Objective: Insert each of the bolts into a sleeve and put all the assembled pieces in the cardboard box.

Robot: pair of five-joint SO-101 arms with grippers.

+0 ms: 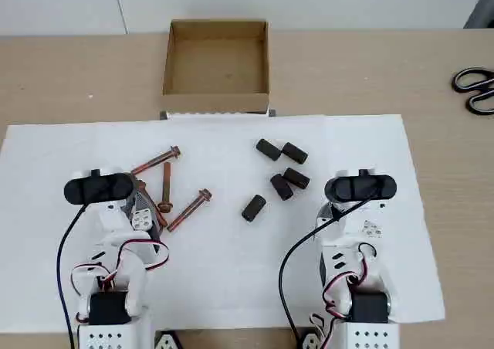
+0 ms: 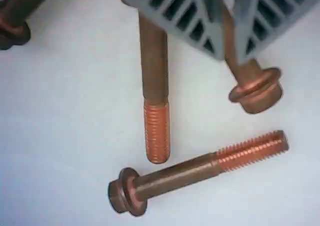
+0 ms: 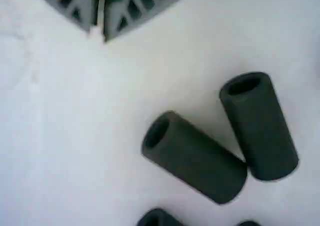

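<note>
Kim: Left gripper is hanging low over the bolts, above the white paper sheet, toward its left edge.

Jo: And its fingers are sitting close together, showing just a narrow gap and gripping nothing. One bolt's shank is running under the tips, lying flat on the sheet.

Kim: Those copper-coloured bolts are lying loose and fanned out on the sheet's left half, heads pointing different ways, well apart from the sleeves.

Jo: Sliding right, the cardboard box is standing open side up on the table, just beyond the middle of the sheet's far edge.

Kim: Then the sleeves, five black ones, are lying on their sides right of the sheet's middle. Two pairs are sitting close, and one is lying alone nearer the sheet's near edge.

Jo: Right gripper is hovering over bare sheet just beside them, on the side toward the right edge. Its fingers are pressing together with only a slit between, carrying nothing.

Kim: And scissors are lying off the sheet at the table's right edge.
</note>
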